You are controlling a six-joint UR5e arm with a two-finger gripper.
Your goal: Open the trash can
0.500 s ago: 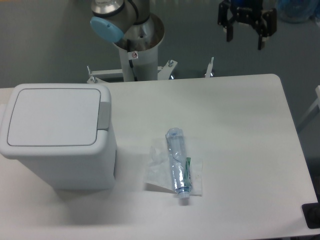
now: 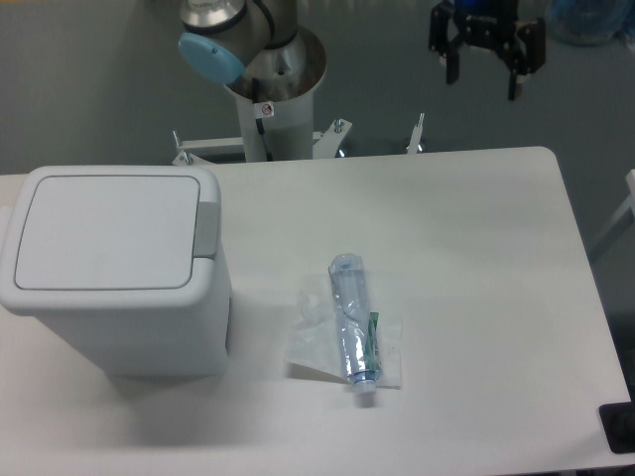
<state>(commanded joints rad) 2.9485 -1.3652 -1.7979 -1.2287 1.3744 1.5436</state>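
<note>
Your tool (image 2: pixel 485 71) hangs released, fingers spread, beyond the worktop's (image 2: pixel 476 248) far edge. The trash can (image 2: pixel 114 268) sits at the near left, lid shut. Bring the tool across and press squarely down on the grey tab (image 2: pixel 206 229) (not the lid panel).

The tool (image 2: pixel 483 77) at upper right is cut off by the top edge. The trash can (image 2: pixel 111 268) hides its own base. A dark object (image 2: pixel 619 427) at lower right is cropped.

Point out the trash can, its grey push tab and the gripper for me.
trash can (image 2: pixel 99 233): fixed camera view, middle of the closed flat lid.
grey push tab (image 2: pixel 206 229): fixed camera view, centre of the tab.
gripper (image 2: pixel 483 79): fixed camera view, midway between its fingertips.
</note>
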